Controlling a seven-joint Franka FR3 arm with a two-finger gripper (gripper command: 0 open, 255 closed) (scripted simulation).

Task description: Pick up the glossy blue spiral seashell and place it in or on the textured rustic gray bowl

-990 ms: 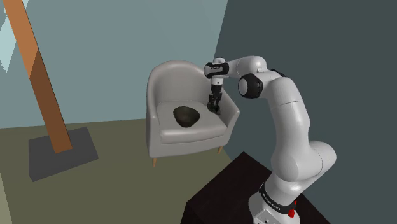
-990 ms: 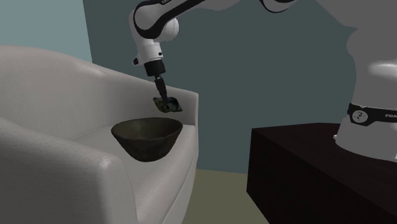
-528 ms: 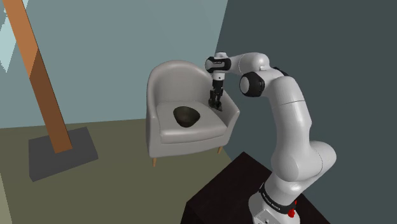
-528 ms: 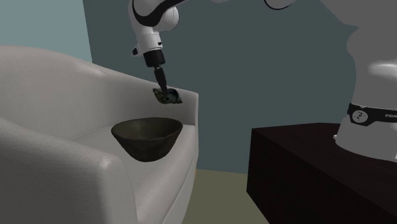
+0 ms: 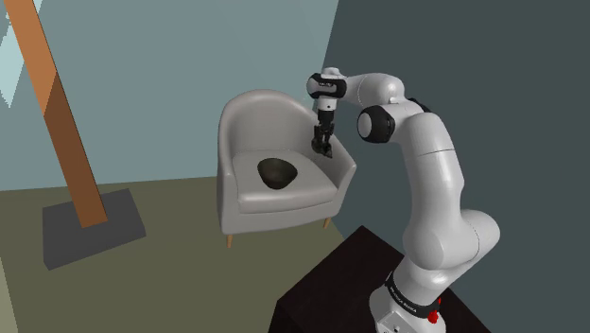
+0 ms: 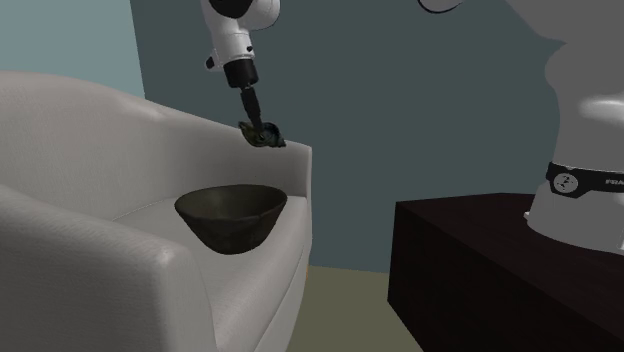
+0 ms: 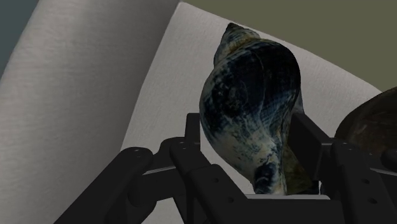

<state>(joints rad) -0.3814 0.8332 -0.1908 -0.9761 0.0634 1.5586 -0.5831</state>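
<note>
My gripper (image 7: 248, 135) is shut on a dark blue spiral seashell (image 7: 251, 108) mottled with cream, clasped between both fingers. In the shoulder view the gripper (image 5: 322, 147) hangs above the right side of a pale armchair (image 5: 284, 201), near its armrest. The dark grey bowl (image 5: 276, 172) sits on the seat cushion, lower and to the left of the gripper. In the second exterior view the seashell (image 6: 266, 134) hangs in the gripper (image 6: 262, 130), above and slightly right of the bowl (image 6: 230, 212). The bowl's rim (image 7: 372, 121) also shows beside the right finger.
The armchair's back and armrests (image 6: 100, 250) curve around the bowl. A slanted wooden beam (image 5: 61, 123) stands on a dark base at the shoulder view's left. The dark stand (image 6: 470, 260) sits close to the chair's front.
The gripper has risen with the seashell, from above the seat to higher beside the armrest. The bowl has not moved.
</note>
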